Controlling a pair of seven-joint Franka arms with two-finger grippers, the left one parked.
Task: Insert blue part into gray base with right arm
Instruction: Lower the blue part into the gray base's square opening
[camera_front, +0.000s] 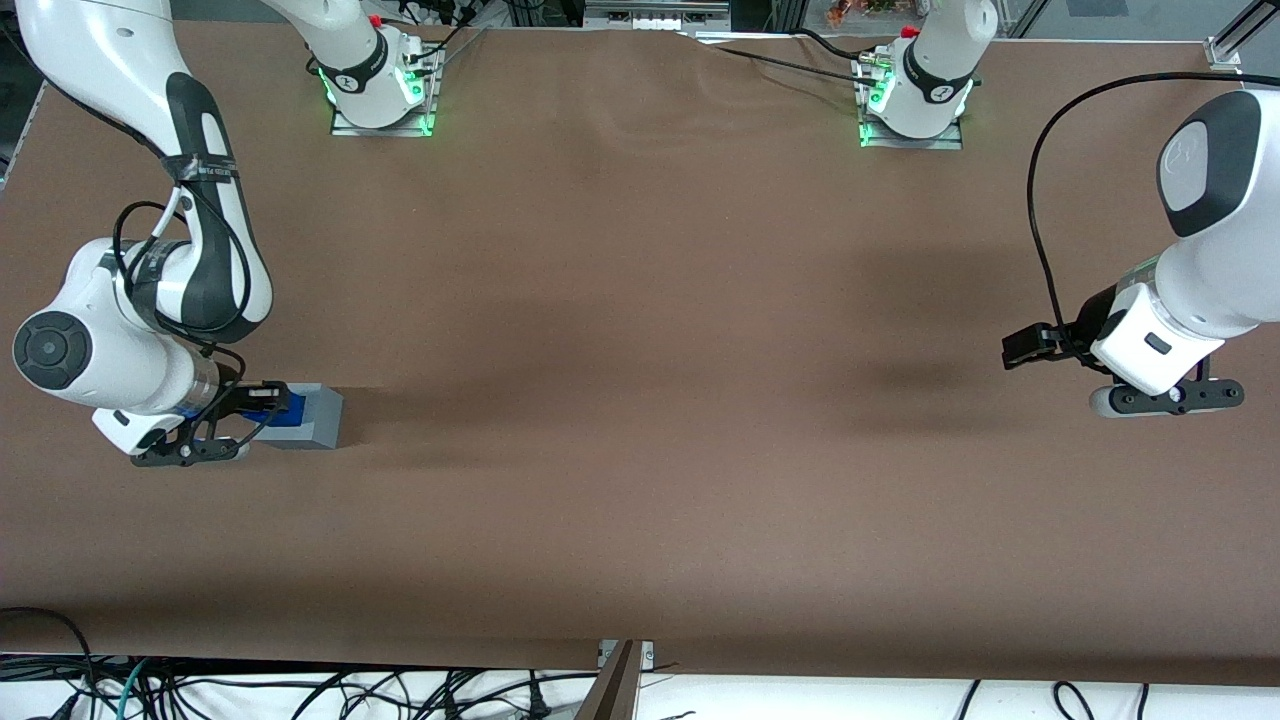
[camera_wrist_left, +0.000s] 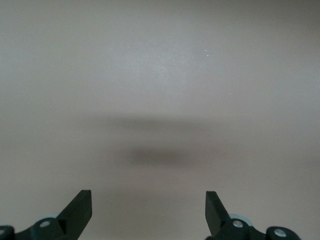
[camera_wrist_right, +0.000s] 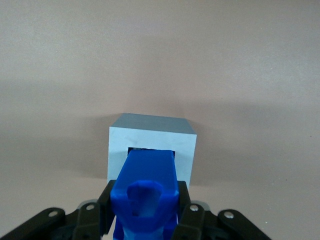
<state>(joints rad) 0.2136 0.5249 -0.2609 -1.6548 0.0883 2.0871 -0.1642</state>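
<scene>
Your right arm (camera_front: 150, 290) is working low at its own end of the bench (camera_front: 640, 400), with the gripper (camera_wrist_right: 145, 212) over the gray base (camera_wrist_right: 152, 142). The fingers (camera_wrist_right: 107, 207) are clamping the blue part (camera_wrist_right: 146, 192), and its leading end is sitting at the mouth of the base's square recess.
</scene>
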